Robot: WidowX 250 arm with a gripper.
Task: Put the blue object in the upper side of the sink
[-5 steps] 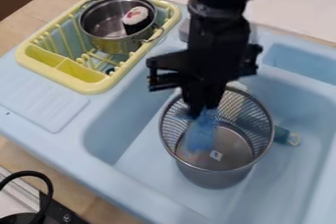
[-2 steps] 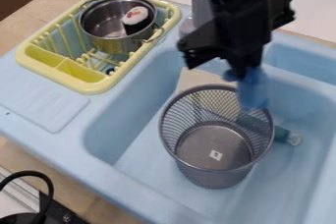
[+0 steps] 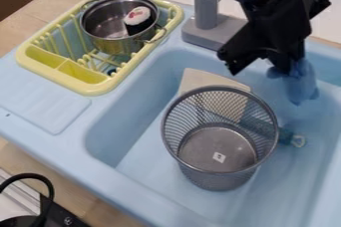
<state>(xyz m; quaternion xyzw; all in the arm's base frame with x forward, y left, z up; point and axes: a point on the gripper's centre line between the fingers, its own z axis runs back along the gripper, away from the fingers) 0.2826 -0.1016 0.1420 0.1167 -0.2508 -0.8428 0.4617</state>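
The black gripper (image 3: 287,70) hangs over the upper right part of the light blue sink (image 3: 143,171), shut on the top of a blue object (image 3: 302,84). That object looks soft and dangles below the gripper, to the upper right of the mesh basket and apart from it. Part of the sink's back ledge is hidden behind the arm.
A grey wire mesh basket (image 3: 223,173) stands in the sink. Behind it lie a beige flat piece (image 3: 200,79) and a teal-handled item (image 3: 285,135). A grey faucet (image 3: 206,27) rises at the back. On the left, a yellow dish rack (image 3: 98,87) holds a metal pot (image 3: 114,46).
The gripper has lifted the blue object out of the mesh basket and carried it up and to the right, uncovering the faucet and the beige piece.
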